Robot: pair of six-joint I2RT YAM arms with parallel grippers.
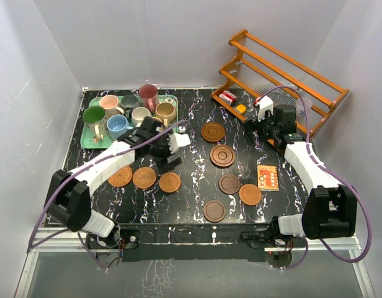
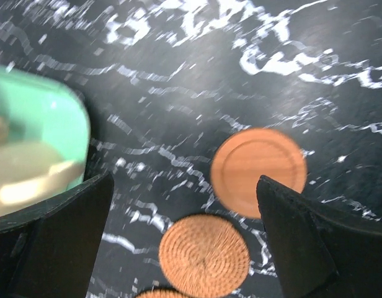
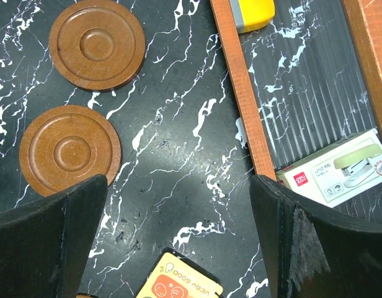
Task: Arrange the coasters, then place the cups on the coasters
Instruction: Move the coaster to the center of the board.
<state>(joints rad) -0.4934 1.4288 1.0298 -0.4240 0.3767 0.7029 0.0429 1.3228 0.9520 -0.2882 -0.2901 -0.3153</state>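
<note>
Several coasters lie on the black marble table (image 1: 191,105). Three orange-tan coasters (image 1: 144,177) sit in a row at the front left and another one (image 1: 250,194) at the front right. Dark wood coasters (image 1: 222,155) are spread across the middle. Several cups (image 1: 118,126) stand on a green tray (image 1: 90,142) at the back left. My left gripper (image 1: 168,160) hangs open just above the row, over a woven coaster (image 2: 204,254) and a smooth one (image 2: 259,171), holding nothing. My right gripper (image 3: 178,180) is open and empty over bare table, beside two ringed wood coasters (image 3: 70,149).
A wooden rack (image 1: 284,68) stands at the back right, with its rail (image 3: 237,81), a stapler box (image 3: 340,171) and a yellow item (image 3: 253,12) close to my right fingers. A square orange card (image 1: 267,177) lies at the right. The tray corner (image 2: 48,124) is just behind my left gripper.
</note>
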